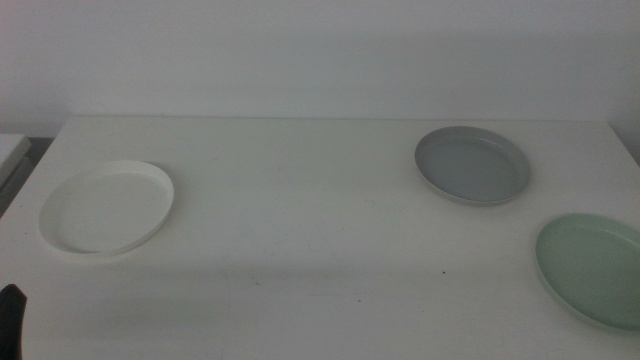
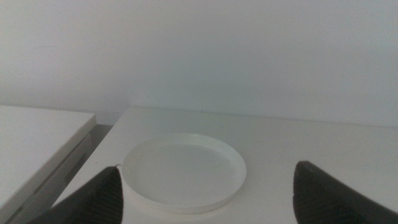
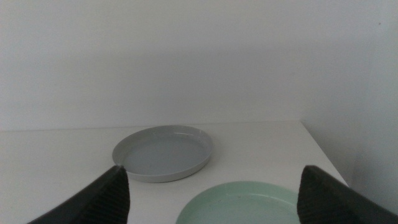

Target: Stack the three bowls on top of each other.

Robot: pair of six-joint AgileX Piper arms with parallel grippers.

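Three bowls lie apart on the white table (image 1: pixel 300 230). The white bowl (image 1: pixel 107 208) is at the left, the grey bowl (image 1: pixel 472 165) at the back right, and the mint green bowl (image 1: pixel 595 268) at the right edge. My left gripper (image 2: pixel 208 168) is open and empty, raised at the table's front left, with the white bowl (image 2: pixel 183 171) just ahead of it. Only a dark tip of it (image 1: pixel 10 320) shows in the middle view. My right gripper (image 3: pixel 212 170) is open and empty, facing the green bowl (image 3: pixel 242 202) with the grey bowl (image 3: pixel 163 152) behind it.
A white wall (image 1: pixel 320 50) stands behind the table. A second white surface (image 2: pixel 37 134) sits beside the table's left edge with a dark gap between them. The table's right edge (image 3: pixel 323 149) runs close past the green bowl.
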